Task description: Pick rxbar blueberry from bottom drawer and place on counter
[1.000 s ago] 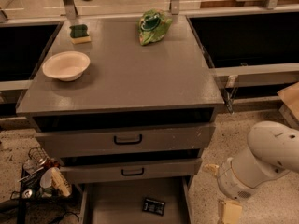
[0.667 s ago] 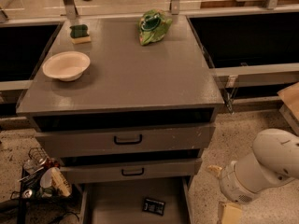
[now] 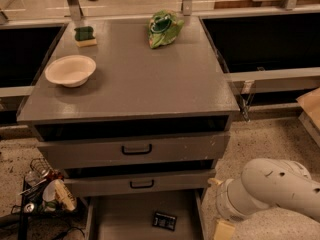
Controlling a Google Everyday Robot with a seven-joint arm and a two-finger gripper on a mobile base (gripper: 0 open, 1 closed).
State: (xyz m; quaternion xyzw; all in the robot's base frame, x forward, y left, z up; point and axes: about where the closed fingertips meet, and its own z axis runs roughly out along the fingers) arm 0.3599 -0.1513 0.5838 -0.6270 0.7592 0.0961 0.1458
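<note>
dark-wrapped rxbar blueberry (image 3: 164, 220) is laid flat in the opened bottom drawer (image 3: 120, 219), exposed for reaching; pincer (image 3: 223, 230) is held low to its right, fully open.

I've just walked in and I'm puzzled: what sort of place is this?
Probably a mock kitchen in a robot lab: the counter holds a bowl, sponge and chip bag, and a white robot arm hangs beside the open bottom drawer, its gripper partly in view.
</note>
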